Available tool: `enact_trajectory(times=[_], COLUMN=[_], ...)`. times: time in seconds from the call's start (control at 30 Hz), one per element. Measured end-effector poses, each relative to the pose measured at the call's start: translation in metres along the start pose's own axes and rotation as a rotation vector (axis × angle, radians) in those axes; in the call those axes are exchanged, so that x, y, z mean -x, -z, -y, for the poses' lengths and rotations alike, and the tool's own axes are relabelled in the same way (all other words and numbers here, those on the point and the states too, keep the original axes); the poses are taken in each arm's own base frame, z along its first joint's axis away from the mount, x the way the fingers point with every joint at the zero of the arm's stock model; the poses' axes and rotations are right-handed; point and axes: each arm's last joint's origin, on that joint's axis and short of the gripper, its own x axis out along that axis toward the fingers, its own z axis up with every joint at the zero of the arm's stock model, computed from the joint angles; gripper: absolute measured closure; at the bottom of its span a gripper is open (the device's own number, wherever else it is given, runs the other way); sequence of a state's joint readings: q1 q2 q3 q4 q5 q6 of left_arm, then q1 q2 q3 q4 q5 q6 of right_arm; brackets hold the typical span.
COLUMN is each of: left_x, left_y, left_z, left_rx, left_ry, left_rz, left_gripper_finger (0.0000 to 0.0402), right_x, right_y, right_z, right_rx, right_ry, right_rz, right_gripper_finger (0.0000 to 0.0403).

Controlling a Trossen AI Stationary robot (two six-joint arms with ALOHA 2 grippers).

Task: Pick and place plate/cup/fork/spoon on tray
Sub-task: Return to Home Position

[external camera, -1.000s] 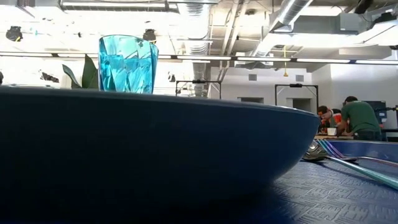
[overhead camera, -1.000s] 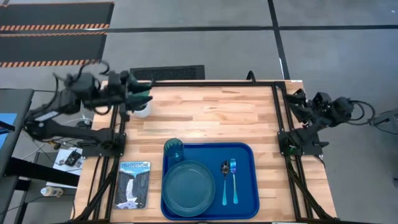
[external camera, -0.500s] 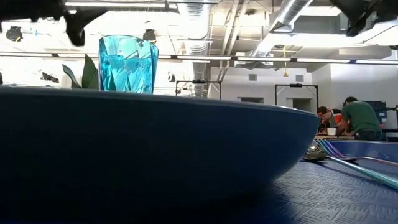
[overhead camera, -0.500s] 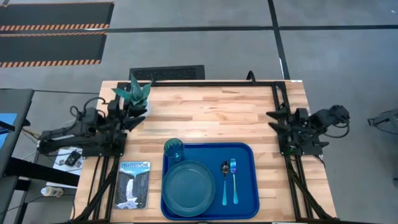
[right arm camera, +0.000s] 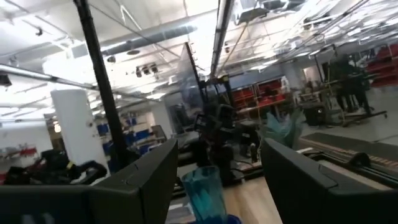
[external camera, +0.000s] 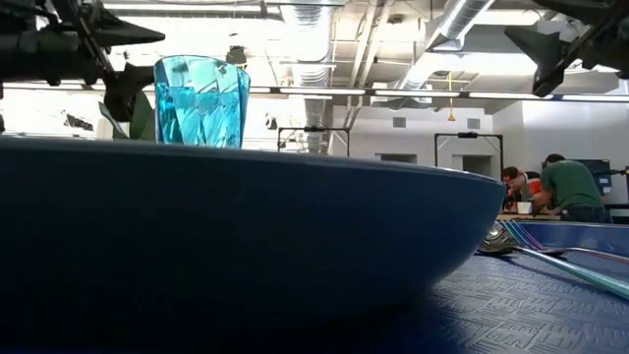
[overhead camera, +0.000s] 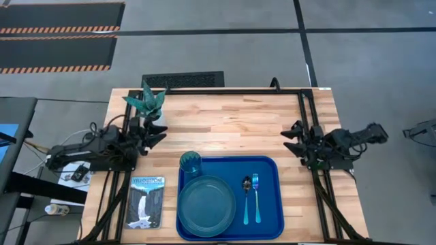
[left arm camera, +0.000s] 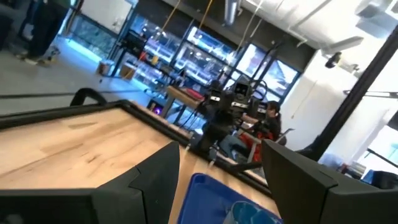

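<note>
Plate [overhead camera: 206, 202], cup [overhead camera: 190, 163], fork [overhead camera: 256, 197] and spoon [overhead camera: 246, 199] all lie inside the blue tray [overhead camera: 270, 224], which sits at the near edge of the wooden table [overhead camera: 231, 126], between my two grippers and a little nearer than both. My left gripper [overhead camera: 159, 132] hangs at the table's left side with its fingers spread apart and nothing between them; the cup stands in the tray corner closest to it, just beyond the plate, and the plate fills the half of the tray on that side. A spiky teal plant [overhead camera: 146, 103] in a white pot stands just beyond my left gripper, and a booklet with a waterfall picture [overhead camera: 146, 201] lies on the table nearer than that gripper, beside the tray. My right gripper [overhead camera: 291, 135] hovers at the table's right side, fingers also wide and empty, pointing in toward the middle. The spoon and fork lie side by side in the tray half nearer my right gripper, the spoon's dark bowl and the fork's silvery head toward the far rim, handles pointing to the near edge.
</note>
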State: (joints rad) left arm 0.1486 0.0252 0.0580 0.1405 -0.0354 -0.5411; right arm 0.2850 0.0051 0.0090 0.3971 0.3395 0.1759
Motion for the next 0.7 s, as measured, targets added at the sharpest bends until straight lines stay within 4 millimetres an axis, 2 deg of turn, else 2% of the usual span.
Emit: enact_trajectory(times=[0.13,0.4,0.7], left_x=[-0.001,0.000,0.000], left_y=[0.013,0.014,0.015], left_z=[-0.005,-0.003,-0.003], left_rx=[0.009,-0.027,-0.010], left_ry=[-0.017,-0.057,-0.047], left_rz=[-0.015,0.010,0.000], left_gripper_finger=[0.0187,0.0187,0.0187], right_x=[-0.001,-0.002,0.000], right_y=[-0.002,-0.001,0.020], right_z=[0.003,0.010,0.018], right_rx=[0.022,0.058,0.030], right_ry=[0.014,0.085,0.165], right_rz=[0.020,0.016,-0.191], right_gripper_finger=[0.0149,0.0149,0.0149])
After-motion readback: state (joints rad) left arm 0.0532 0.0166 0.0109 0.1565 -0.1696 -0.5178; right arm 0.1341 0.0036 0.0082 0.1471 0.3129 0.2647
